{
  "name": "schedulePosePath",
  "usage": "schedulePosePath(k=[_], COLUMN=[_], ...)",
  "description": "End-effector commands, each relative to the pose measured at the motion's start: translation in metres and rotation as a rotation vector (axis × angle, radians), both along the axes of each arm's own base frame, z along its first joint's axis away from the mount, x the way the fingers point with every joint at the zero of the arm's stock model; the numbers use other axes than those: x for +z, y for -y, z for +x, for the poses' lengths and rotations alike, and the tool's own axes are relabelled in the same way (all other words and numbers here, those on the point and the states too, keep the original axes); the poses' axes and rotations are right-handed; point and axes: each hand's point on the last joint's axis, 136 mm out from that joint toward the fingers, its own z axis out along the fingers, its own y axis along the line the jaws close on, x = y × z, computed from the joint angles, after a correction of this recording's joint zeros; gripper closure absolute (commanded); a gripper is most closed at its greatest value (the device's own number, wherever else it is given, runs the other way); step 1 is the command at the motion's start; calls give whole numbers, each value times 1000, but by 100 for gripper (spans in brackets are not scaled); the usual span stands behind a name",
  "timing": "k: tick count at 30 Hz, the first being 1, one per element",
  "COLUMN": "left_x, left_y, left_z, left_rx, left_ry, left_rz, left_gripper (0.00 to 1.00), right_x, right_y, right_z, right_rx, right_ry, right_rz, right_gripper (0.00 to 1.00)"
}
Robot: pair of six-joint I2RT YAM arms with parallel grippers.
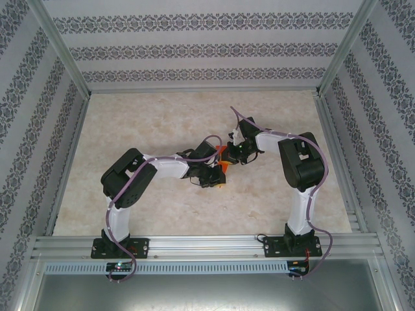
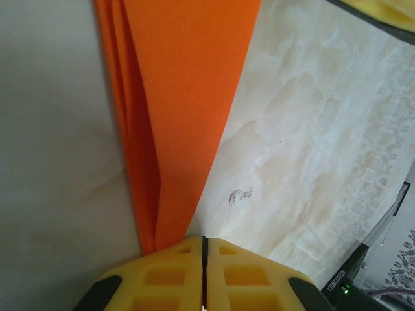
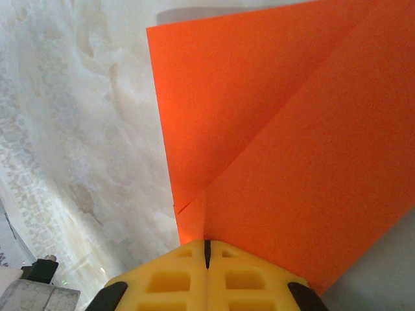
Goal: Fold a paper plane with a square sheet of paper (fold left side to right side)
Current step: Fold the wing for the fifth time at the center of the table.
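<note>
so the orange paper sheet (image 3: pixel 292 162) is up between the two arms over the middle of the table, already folded into layers with a diagonal flap edge across its face. It's thin matte paper, plain, with sharp creases and a crisp square corner. Super light, floppy across the open flap, stiffer along the creases where the layers stack. It'll crumple or tear if the arms pull against each other, and it's slick enough to slide out of a weak pinch. I'd grab it on the multi-layer creased edges, not the single loose flap.

right gripper (image 3: pixel 207 249): yellow fingers pressed together, paper running straight into the seam, so it's pinching it. left gripper (image 2: pixel 203 249): also closed tight, and the narrow folded end goes in at the tips a bit left of the seam, looks nipped there too.

Tabletop (image 2: pixel 311 162) is pale, glossy, marble-look
</note>
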Motion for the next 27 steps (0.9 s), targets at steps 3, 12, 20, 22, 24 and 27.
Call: schedulePosePath(k=[3, 12, 20, 22, 24, 27], left_x=[3, -2, -13, -13, -8, 10], left_y=[-11, -21, -42, -48, -52, -48], left_z=[-4, -3, -12, -13, -14, -9], left_rx=[15, 76, 122, 136, 141, 121], left_ry=[-4, -32, -63, -63, -55, -18], left_rz=[7, -57, -42, -46, -57, -88], left_gripper=[91, 91, 92, 92, 92, 92], right_x=[-35, -41, -40, -40, -39, -37], right_y=[20, 26, 28, 28, 27, 25], right_z=[-14, -18, -18, -18, -18, -17], right_rx=[0, 0, 1, -1, 0, 1], right_ry=[-72, -98, -98, -98, -95, -91], right_rz=[-146, -183, -193, -193, -190, -186], right_gripper=[99, 99, 99, 99, 99, 99])
